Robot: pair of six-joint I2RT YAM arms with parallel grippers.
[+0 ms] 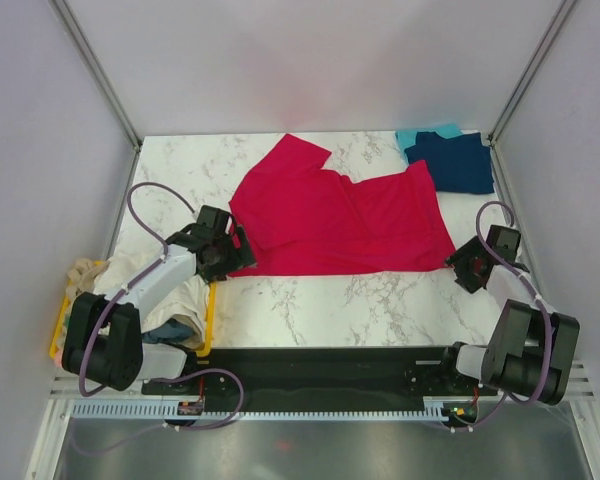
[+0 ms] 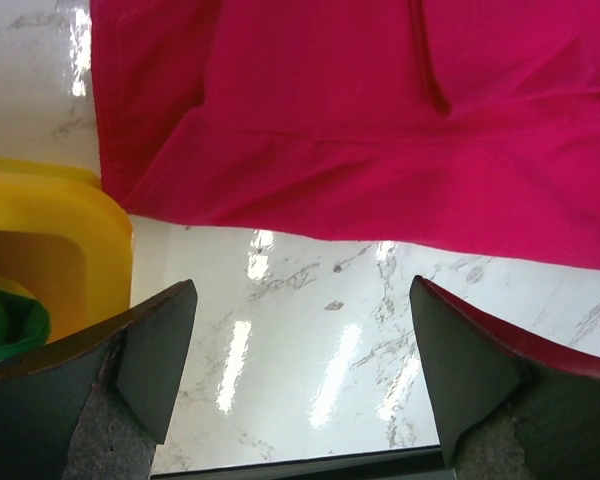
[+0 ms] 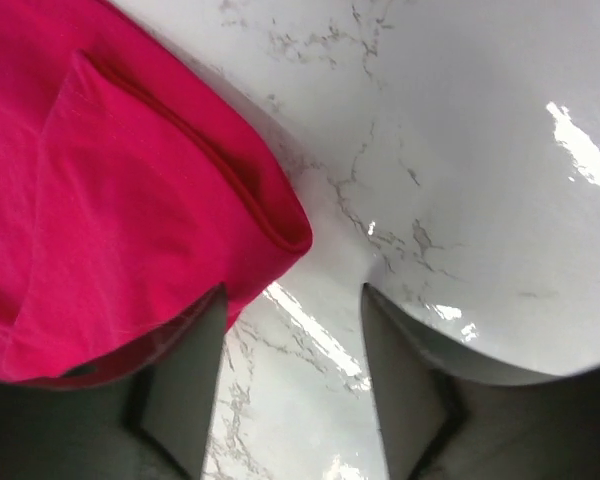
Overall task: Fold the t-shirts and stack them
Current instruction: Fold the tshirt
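The white marble-patterned worktop [image 1: 320, 300] is glossy. I reckon it is slick, so if one claw bites before the other, the cloth could slide instead of lifting.

The crimson red cotton t-shirt [image 1: 340, 220] lies spread across the middle of the worktop, with its near hem running from one of my claws to the other. It is not quite flat. A sleeve sticks out at the far left, shallow creases cross the body, and the near right corner is doubled over on itself. If I grab that doubled corner I may catch only the top layer, and the fold would come out crooked.

The yellow plastic bin [image 1: 209, 320] sits at the near left, heaped with a cream tee [image 1: 170, 295] and others. My left arm reaches over it and could snag its rim.

At the far right, a folded navy blue tee [image 1: 458, 162] rests on a teal one [image 1: 420, 135], almost touching the red shirt.

My left claw [image 2: 300, 330] is spread wide and empty over bare marble, just short of the hem. My right claw [image 3: 295, 330] also gapes empty, with the doubled corner just beside one finger.
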